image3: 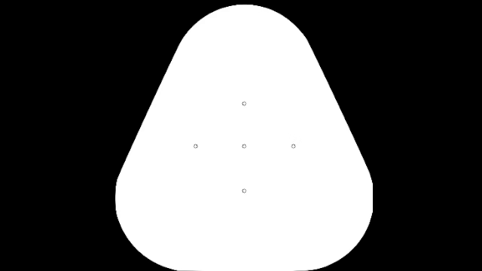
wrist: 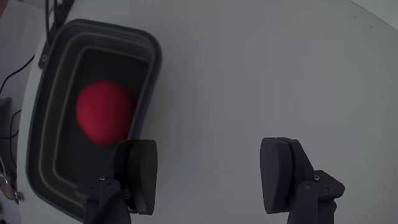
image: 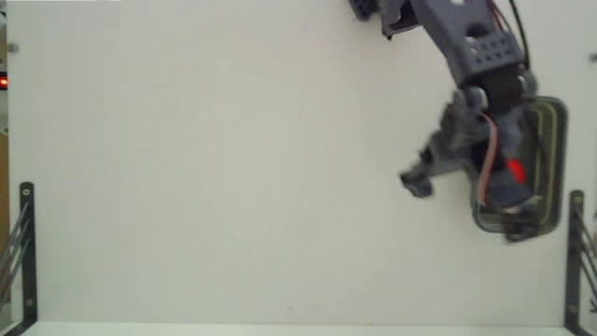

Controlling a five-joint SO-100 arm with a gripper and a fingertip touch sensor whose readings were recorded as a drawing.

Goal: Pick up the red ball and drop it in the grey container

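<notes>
In the wrist view the gripper [wrist: 211, 177] stands wide open, its two dark fingers [wrist: 138, 171] well apart with bare white table [wrist: 261, 68] between them and nothing held. The red ball [wrist: 104, 112] lies inside the grey container [wrist: 152, 56], up and to the left of the left-hand finger, whose tip overlaps the tub's lower rim.

In the fixed view the arm [image: 471, 56] reaches down from the top edge over the container [image: 560, 117] at the right; a sliver of the ball [image: 513, 171] shows beneath the gripper [image: 438, 173]. Black brackets [image: 26, 252] stand at the table's sides
</notes>
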